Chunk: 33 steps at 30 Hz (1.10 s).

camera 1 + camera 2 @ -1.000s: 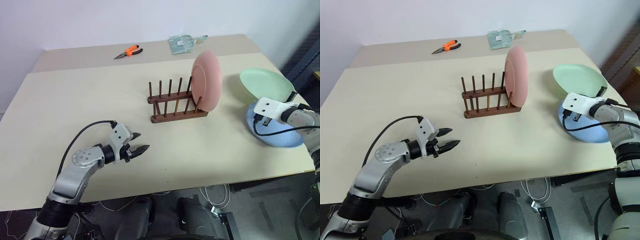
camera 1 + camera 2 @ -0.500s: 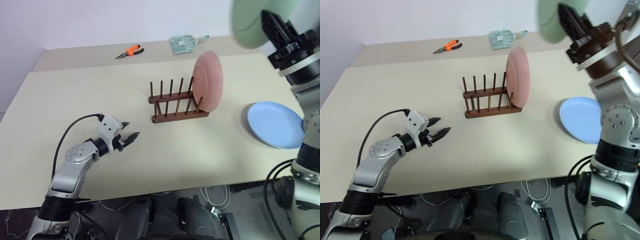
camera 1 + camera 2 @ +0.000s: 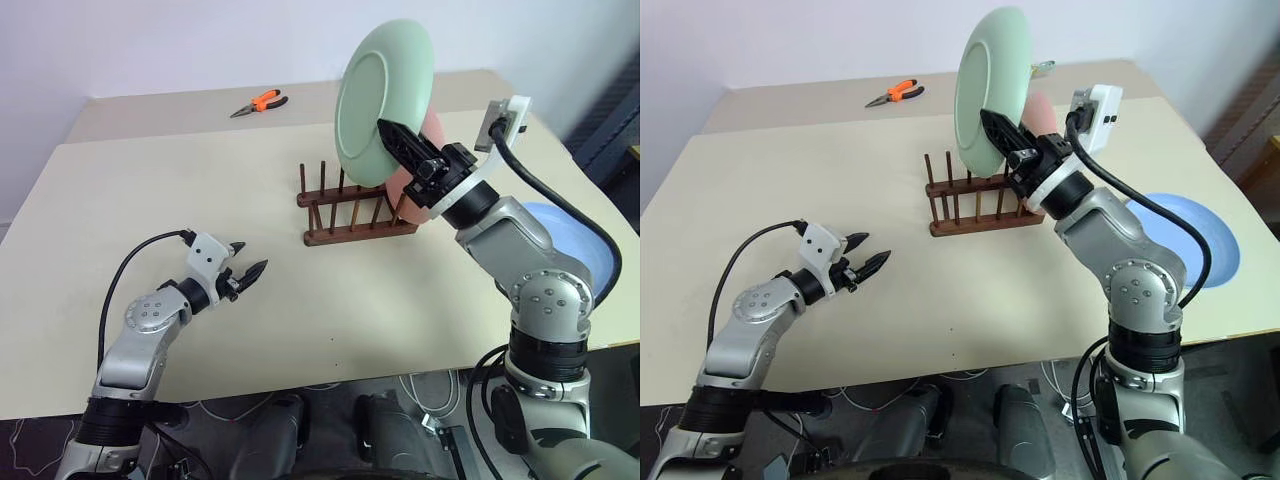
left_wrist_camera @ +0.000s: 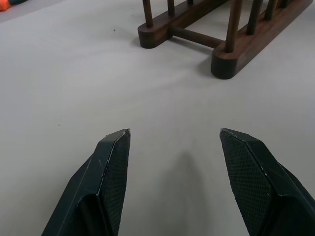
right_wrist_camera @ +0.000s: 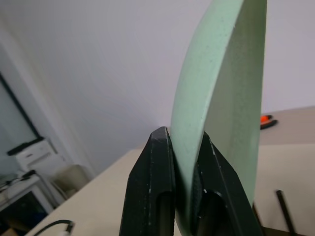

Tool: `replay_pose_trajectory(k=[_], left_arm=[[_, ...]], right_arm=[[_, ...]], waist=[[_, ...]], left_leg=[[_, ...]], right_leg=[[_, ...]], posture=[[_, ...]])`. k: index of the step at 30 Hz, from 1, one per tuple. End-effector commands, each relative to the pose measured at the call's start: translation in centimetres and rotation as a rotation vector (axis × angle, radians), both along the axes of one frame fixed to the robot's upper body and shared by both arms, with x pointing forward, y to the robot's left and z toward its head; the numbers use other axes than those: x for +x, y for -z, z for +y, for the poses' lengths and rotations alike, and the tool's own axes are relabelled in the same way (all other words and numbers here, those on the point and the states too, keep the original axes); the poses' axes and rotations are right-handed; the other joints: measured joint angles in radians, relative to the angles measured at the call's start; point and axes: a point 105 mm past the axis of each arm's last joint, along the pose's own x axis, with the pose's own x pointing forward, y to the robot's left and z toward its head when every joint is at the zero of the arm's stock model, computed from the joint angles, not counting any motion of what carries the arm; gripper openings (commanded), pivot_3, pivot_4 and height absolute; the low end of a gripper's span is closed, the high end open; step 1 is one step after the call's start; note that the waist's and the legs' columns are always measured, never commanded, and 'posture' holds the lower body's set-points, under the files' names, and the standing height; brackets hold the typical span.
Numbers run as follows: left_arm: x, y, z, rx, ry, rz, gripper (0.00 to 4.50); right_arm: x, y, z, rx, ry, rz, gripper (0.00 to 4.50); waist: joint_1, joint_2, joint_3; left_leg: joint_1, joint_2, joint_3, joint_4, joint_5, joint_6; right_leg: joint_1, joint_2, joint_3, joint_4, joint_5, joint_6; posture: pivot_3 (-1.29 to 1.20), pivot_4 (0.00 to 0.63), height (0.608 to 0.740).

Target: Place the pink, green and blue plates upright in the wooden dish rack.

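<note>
Green plate going to the rack

The right gripper [image 3: 400, 140] is pinching the green plate [image 3: 383, 100] upright above the rack [image 3: 355, 205], beside the pink plate [image 3: 412, 182] already slotted; next it needs lowering between free pegs. The left gripper [image 3: 245, 272] is idling open; the blue plate [image 3: 1195, 235] is waiting.

Beige table [image 3: 150, 190], wooden dish rack [image 3: 352, 210], blue plate [image 3: 1200, 240], orange pliers [image 3: 258, 102]

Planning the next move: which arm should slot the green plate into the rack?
Right. Its gripper already clamps the green plate upright above the wooden dish rack; the left gripper is open, low over the table, off to the side.
</note>
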Motion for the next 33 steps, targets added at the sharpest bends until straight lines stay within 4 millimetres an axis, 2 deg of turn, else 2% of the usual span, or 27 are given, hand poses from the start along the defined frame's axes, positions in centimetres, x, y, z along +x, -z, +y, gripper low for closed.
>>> replay_pose_trajectory(k=[1,6,9,12,16,20,24,25,29,31,33], left_arm=[[-0.2,-1.2,-0.5,0.003,0.022,-0.048,2.97],[-0.1,-1.2,-0.8,0.002,0.031,-0.048,2.97],[0.0,-1.2,-1.0,0.002,0.033,-0.048,2.97],[0.0,-1.2,-1.1,0.003,0.037,-0.049,2.97],[-0.1,-1.1,-1.2,0.006,0.040,-0.047,2.97],[-0.2,-1.0,-1.2,0.007,0.043,-0.041,2.97],[-0.2,-0.9,-1.3,0.007,0.047,-0.038,2.97],[-0.2,-0.9,-1.3,0.006,0.047,-0.038,2.97],[-0.2,-0.9,-1.4,0.005,0.053,-0.038,2.97],[-0.2,-0.8,-1.4,0.003,0.055,-0.036,2.97],[-0.1,-0.7,-1.6,0.003,0.065,-0.032,2.97]], right_arm=[[0.0,0.2,0.3,-0.032,0.016,-0.022,0.01],[1.4,2.4,0.2,-0.135,0.074,0.033,0.01],[1.7,2.9,0.2,-0.160,0.080,0.036,0.01],[2.1,3.1,0.3,-0.213,0.095,0.020,1.19],[2.4,2.8,0.2,-0.325,0.147,-0.065,3.18],[2.3,2.0,0.2,-0.481,0.172,-0.202,3.18],[1.9,0.7,-0.3,-0.534,0.185,-0.305,3.18],[1.6,-0.2,-0.5,-0.544,0.189,-0.350,3.18],[1.0,-5.4,-3.6,-0.513,0.299,-0.496,3.18],[1.4,-6.9,-6.5,-0.460,0.379,-0.463,3.18],[2.4,-7.2,-10.7,-0.461,0.536,-0.390,3.72]], waist=[[0.000,0.000,0.000],[0.000,0.000,0.000],[0.000,0.000,0.000],[0.000,0.000,0.000],[0.000,0.000,0.000],[0.000,0.000,0.000],[0.000,0.000,0.000],[0.000,0.000,0.000],[0.001,0.000,0.001],[0.002,-0.001,0.000],[0.004,-0.001,0.000]], left_leg=[[0.000,0.000,0.000,0.000,0.000,0.000],[0.000,0.000,0.000,0.000,0.000,0.000],[0.000,0.000,0.000,0.000,0.000,0.000],[0.000,0.000,0.000,0.000,0.000,0.000],[0.000,0.000,0.000,0.000,0.000,0.000],[0.000,0.000,0.000,0.000,0.000,0.000],[0.000,0.000,0.000,0.000,0.000,0.000],[0.000,0.000,0.000,0.000,0.000,0.000],[0.000,0.000,0.000,0.001,0.000,0.000],[0.000,0.000,0.000,0.000,0.000,0.000],[0.000,0.000,0.000,0.000,0.000,0.000]], right_leg=[[0.000,0.000,0.000,0.000,0.000,0.000],[0.000,0.000,0.000,0.000,0.000,0.000],[0.000,0.000,0.000,0.000,0.000,0.000],[0.000,0.000,0.000,0.000,0.000,0.000],[0.000,0.000,0.000,0.000,0.000,0.000],[0.000,0.000,0.000,0.000,0.000,0.000],[0.000,0.000,-0.001,0.000,0.000,0.001],[0.000,0.000,-0.001,0.000,0.000,0.001],[0.000,0.000,-0.001,0.000,0.000,0.001],[0.001,0.000,-0.001,-0.001,0.000,0.001],[0.001,0.000,-0.001,-0.002,0.000,0.001]], posture=[[0.00,0.150,0.729],[0.00,0.150,0.729],[0.00,0.150,0.729],[0.00,0.150,0.729],[0.00,0.150,0.729],[0.00,0.150,0.729],[0.00,0.150,0.729],[0.00,0.150,0.729],[0.00,0.150,0.729],[0.00,0.150,0.729],[0.00,0.150,0.729]])
